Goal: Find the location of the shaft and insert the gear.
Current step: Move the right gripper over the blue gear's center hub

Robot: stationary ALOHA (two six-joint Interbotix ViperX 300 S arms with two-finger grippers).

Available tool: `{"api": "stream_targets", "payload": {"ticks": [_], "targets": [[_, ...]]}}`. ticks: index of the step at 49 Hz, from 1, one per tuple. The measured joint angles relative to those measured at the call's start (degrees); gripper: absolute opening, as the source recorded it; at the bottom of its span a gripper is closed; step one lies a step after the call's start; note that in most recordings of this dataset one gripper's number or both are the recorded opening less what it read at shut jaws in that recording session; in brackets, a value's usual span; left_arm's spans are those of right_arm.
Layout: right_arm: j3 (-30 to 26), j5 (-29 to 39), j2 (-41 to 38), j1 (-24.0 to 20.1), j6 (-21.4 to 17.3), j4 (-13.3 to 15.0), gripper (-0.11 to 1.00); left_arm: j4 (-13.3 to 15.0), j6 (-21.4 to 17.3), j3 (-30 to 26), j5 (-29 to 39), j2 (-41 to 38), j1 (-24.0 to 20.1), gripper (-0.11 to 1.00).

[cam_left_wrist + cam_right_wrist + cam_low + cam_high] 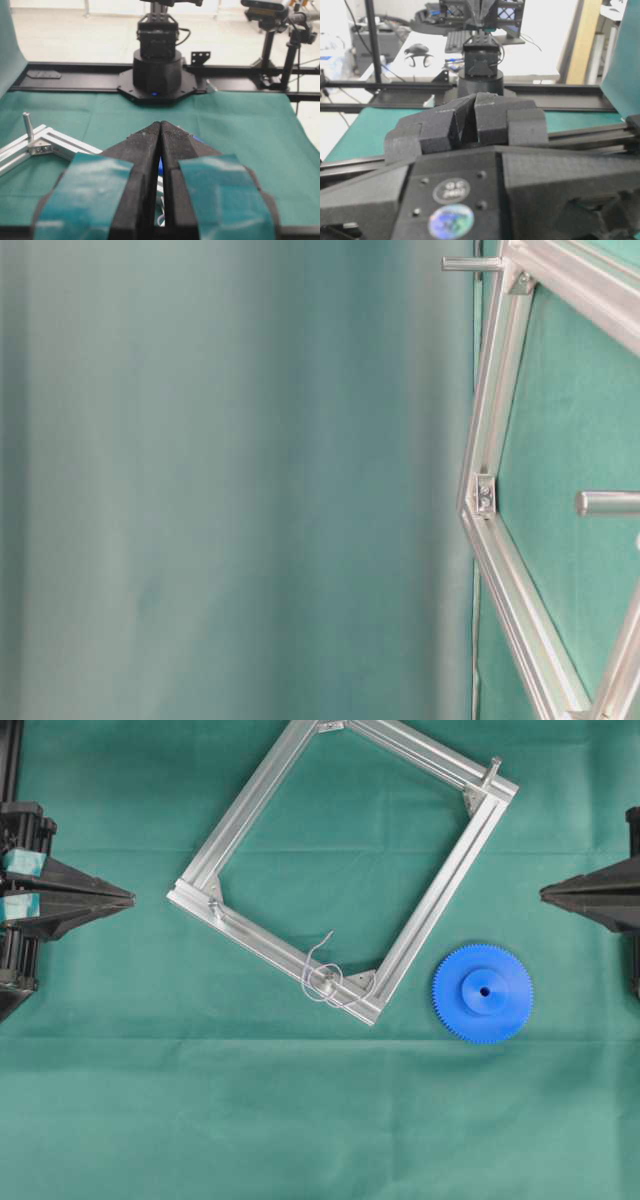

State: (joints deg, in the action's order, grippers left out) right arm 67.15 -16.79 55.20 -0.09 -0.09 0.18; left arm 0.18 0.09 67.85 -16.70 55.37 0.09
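- The bench [150,1120], covered in green cloth, carries a square metal frame [260,935] turned like a diamond, with a blue gear [483,992] lying flat on the cloth just outside the frame's lower right corner, close to it but not touching.
- The right arm's fingers [546,893] rest at the right edge of the overhead view, pressed together with nothing between them. The gear lies below and a little inward from their tips, so this arm is plainly the nearer one to it.
- The left arm's fingers [128,900] rest at the left edge, also pressed together and empty, with the frame's left corner between them and the gear.
- The gear's hub faces up and its centre hole points straight up, so its axis is upright.
- The shaft [326,978] stands on the bracket at the frame's lower corner, a pale wire [318,955] looped around it. It sits to the left of the gear, across the frame's rail.
- My reading: the right fingers must open and drop onto the gear, then carry it leftward over the rail to the pin.
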Motion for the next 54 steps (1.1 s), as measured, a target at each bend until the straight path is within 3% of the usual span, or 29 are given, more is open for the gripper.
{"api": "stream_targets", "payload": {"ticks": [4,11,19,29,34,41,45,48,54], "targets": [[-0.09,0.88,0.00,0.09,0.00,-0.09,0.00,0.26,-0.44,-0.62,2.72,-0.18,0.00,0.02],[-2.11,8.44,-0.09,0.18,-0.09,0.00,0.00,0.62,-0.35,-1.67,5.63,-0.26,0.00,0.02],[-4.39,16.52,-0.18,0.09,-2.11,0.00,0.00,0.70,-0.44,-1.93,6.77,-0.26,0.09,0.02],[-4.75,21.09,-0.18,0.18,-4.31,-0.09,0.02,0.70,-0.09,-2.02,8.00,-0.18,0.00,0.02],[-4.83,22.41,-0.18,0.18,-5.01,0.00,0.21,0.70,-0.09,-2.02,8.09,-0.26,0.09,0.02],[-5.19,24.35,-0.18,0.18,-5.10,-0.09,0.65,0.70,-0.09,-2.02,8.09,-0.26,0.00,0.02],[-5.54,25.49,-0.18,0.09,-5.10,0.00,0.84,0.70,-0.18,-2.02,8.09,-0.26,0.00,0.02],[-5.62,26.10,-0.35,0.18,-5.10,-0.09,0.92,0.70,-0.09,-1.93,8.09,-0.26,0.00,0.02],[-6.06,28.04,-0.53,0.09,-5.10,-0.09,0.93,0.70,-0.09,-2.02,8.09,-0.26,0.09,0.02]]}}
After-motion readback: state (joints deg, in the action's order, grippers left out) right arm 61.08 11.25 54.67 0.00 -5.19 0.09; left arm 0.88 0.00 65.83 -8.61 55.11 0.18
